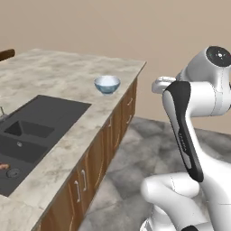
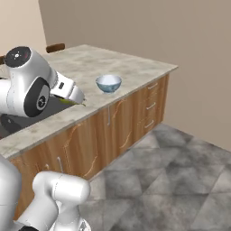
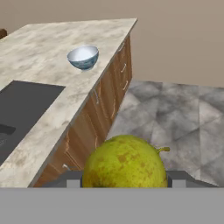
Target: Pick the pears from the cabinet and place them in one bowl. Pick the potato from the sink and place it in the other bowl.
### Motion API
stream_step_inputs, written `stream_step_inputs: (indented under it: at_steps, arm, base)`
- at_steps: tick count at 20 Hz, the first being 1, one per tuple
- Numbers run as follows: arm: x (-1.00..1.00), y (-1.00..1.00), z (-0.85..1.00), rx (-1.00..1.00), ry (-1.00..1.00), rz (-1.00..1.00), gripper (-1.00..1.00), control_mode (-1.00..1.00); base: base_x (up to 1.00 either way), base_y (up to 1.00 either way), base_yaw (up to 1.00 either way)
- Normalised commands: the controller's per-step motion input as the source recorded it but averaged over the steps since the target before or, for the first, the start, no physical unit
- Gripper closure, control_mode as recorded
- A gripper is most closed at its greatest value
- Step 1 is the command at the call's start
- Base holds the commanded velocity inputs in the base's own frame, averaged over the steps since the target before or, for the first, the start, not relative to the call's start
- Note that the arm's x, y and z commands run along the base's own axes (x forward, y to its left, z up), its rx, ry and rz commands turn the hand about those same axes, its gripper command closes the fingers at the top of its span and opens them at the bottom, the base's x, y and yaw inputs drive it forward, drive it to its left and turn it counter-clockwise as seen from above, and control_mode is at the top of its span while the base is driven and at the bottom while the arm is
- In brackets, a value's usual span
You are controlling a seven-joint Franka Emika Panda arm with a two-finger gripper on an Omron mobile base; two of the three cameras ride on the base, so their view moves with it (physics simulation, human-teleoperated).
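Filling the bottom of the hand view, a yellow-green pear (image 3: 124, 162) with brown speckles sits clamped between the two dark fingers of the gripper (image 3: 124, 180), a short stem poking out at its upper right. From the right base view a sliver of the same fruit shows at the hand's tip, carried in the air just over the counter (image 2: 135, 67) edge, near the sink (image 1: 27, 135).

Taking the pale blue-and-white bowl (image 1: 107, 84) as the landmark: the pear is held well short of it, on the sink side and toward the counter's front edge. The black sink lies beyond the pear from the bowl, and a small orange-tan lump, likely the potato (image 1: 3, 166), rests in the basin farthest from the bowl. A dark brown object (image 2: 55, 47) stands beyond the counter's far edge, off to the left of the bowl.

The pear looks firm, light and smooth-skinned, rounded enough to roll or twist in a two-finger pinch. Gripping across its widest belly seems the safest hold, and a low release into the bowl should keep it from bouncing out.
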Motion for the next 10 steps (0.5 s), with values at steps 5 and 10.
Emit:
stream_step_inputs:
  at_steps: [5, 10]
  arm:
    - [0.00, 0.00, 0.00, 0.00, 0.00, 0.00, 1.00, 1.00]
    - [0.00, 0.00, 0.00, 0.00, 0.00, 0.00, 1.00, 1.00]
  base:
    - [0.00, 0.01, 0.50]
    - [0.00, 0.06, 0.50]
